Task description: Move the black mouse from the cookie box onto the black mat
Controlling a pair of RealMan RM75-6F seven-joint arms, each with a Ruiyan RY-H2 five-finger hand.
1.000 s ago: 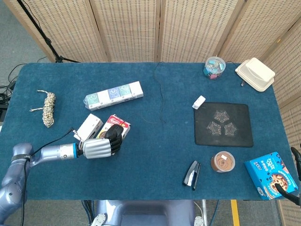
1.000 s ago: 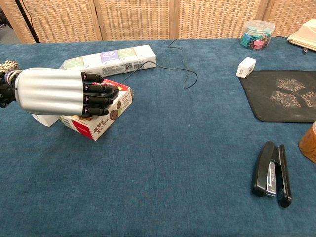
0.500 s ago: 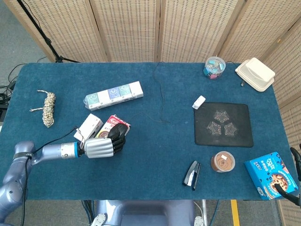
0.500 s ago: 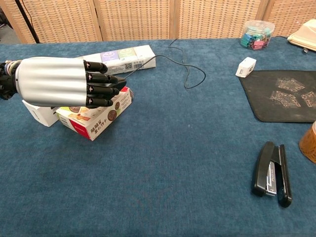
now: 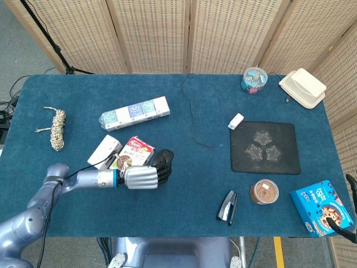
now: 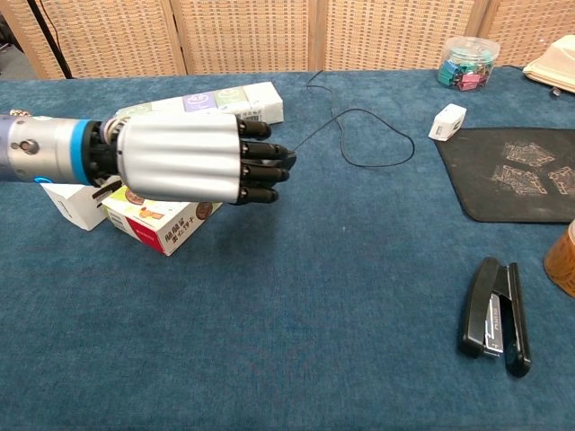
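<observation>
L hand (image 5: 142, 177) holds the mouse (image 5: 165, 157): fingers (image 6: 260, 163) curl over it, silver back of hand up. In head view the mouse's black body shows at the fingertips, past the right edge of the cookie box (image 5: 132, 154), no longer over the box lid but over bare blue desk (image 5: 184, 190). Can't tell if mouse is touching the desk or lifted. Chest view: mouse itself hidden behind the hand; only its thin cord (image 6: 359, 135) shows, running from the fingers in a loop toward the desk's far edge. Long axis of mouse approx. in line w/ the forearm, nose pointing away from the wrist, toward the mat side; exact tilt can't be read.

Mat (image 5: 264, 147) lies well apart, at the robot's right, flat. Small white block (image 5: 236, 120) just off its far-left corner. Stapler (image 5: 227, 207) and a brown-filled cup (image 5: 264, 191) near its front edge.

White box (image 5: 104, 151) sits beside the cookie box; long box (image 5: 134, 113) behind both.

R hand: only dark bits at the frame's right edge (image 5: 350, 184); fingers' state can't be told.
</observation>
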